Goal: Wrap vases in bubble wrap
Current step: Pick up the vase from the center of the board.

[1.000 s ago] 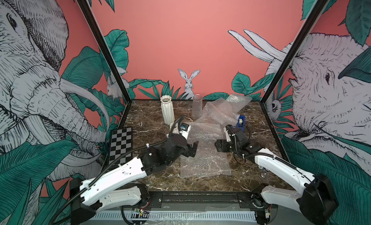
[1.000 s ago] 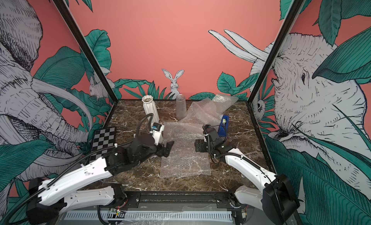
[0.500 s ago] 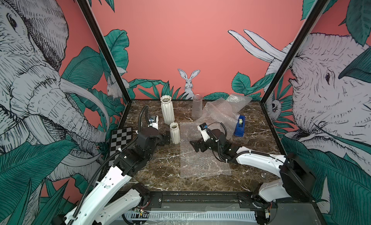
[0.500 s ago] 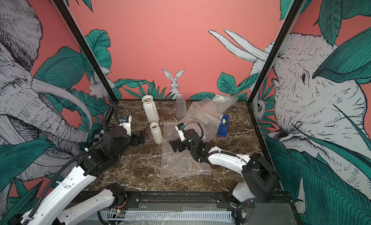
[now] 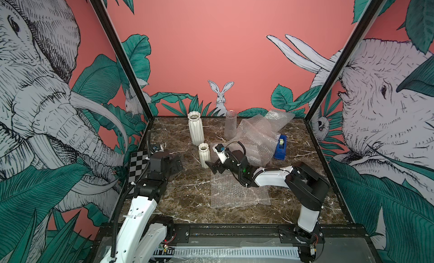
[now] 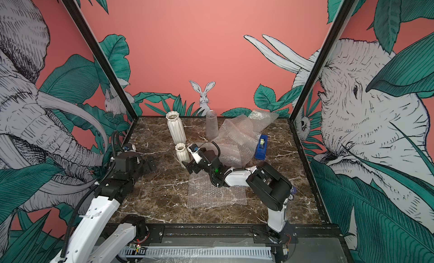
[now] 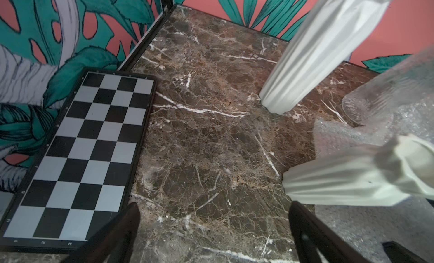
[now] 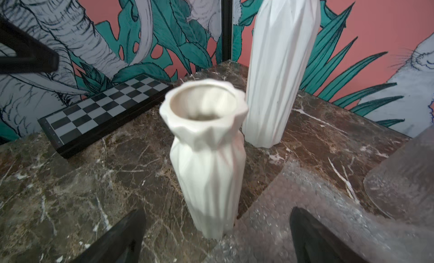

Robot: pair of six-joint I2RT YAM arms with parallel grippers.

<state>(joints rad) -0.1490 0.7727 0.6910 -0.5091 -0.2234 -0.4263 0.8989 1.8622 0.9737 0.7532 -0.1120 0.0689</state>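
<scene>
1. A flat bubble wrap sheet (image 5: 237, 191) lies on the table (image 5: 187, 203), lower centre in both top views.
2. The right hand (image 5: 214, 167), spread wide and empty, sits at the sheet's far left corner, just beside the base of the upright short white vase (image 5: 203, 155).
3. The left hand (image 5: 175, 164), centre left, is also spread, gripping nothing, apart from the vases.
4. Farther back stand the tall white vase (image 5: 195, 128) and the glass vase (image 5: 230, 124), with crumpled bubble wrap (image 5: 258, 132) to their right.
</scene>
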